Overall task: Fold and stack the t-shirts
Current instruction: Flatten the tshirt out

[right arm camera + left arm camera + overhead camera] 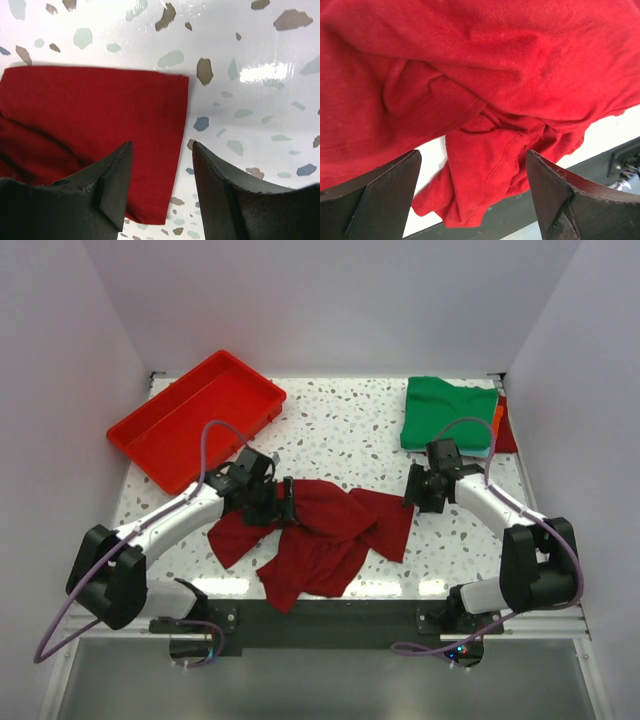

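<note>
You're working in a robot lab cell: plain white panels (330, 300) box in a speckled terrazzo desk (340, 430), and two arms, left (170, 525) and right (495, 505), trail purple cables (210, 435) from a metal rail (320, 615) at its near edge.

The desk (345, 430) is white with little gray and brown spots. Plain pale walls (330, 300) stand at the back and on both sides. Bright light shines on its glossy top.
</note>
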`<action>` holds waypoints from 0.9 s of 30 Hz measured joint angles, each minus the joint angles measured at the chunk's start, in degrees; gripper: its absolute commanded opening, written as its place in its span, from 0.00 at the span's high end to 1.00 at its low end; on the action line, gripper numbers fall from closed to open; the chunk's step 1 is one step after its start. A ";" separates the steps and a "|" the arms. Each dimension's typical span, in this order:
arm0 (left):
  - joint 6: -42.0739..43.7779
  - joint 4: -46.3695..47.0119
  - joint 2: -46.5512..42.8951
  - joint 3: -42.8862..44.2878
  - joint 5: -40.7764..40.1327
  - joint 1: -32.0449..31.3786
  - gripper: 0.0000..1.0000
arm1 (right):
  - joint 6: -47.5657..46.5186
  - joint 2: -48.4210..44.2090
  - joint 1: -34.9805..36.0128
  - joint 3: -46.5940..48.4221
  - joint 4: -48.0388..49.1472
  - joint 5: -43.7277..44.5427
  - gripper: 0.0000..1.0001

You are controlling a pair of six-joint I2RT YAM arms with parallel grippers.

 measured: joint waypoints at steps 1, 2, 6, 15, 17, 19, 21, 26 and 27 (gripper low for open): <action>-0.28 0.15 0.87 0.26 -0.57 -0.70 0.10 | -0.04 0.57 0.00 0.28 0.46 0.00 0.46; -0.59 0.22 1.51 0.44 -1.07 -1.09 0.09 | -0.07 1.09 0.00 0.48 0.96 0.02 0.46; -1.27 0.57 3.54 1.40 -3.06 -1.22 0.09 | -0.20 3.10 0.00 0.96 2.03 0.02 0.46; -1.22 0.68 8.24 4.59 -8.57 -2.93 0.24 | -0.20 5.92 0.00 2.21 3.04 -0.07 0.48; -0.98 0.07 9.29 5.07 -9.97 -3.17 0.28 | -0.22 6.67 0.00 2.64 3.41 -0.09 0.49; -0.83 -0.52 9.90 5.33 -11.13 -3.43 0.33 | -0.20 7.74 0.00 3.19 3.85 -0.07 0.51; -0.50 -0.68 10.12 5.38 -11.72 -3.48 0.39 | -0.22 8.92 0.00 3.69 4.33 -0.07 0.53; 0.13 -0.63 10.93 5.38 -12.41 -3.67 0.53 | -0.26 10.38 0.00 4.00 4.68 0.02 0.58; 0.20 -0.63 11.04 5.38 -12.44 -3.72 0.62 | -0.33 10.43 0.00 4.00 4.66 0.09 0.59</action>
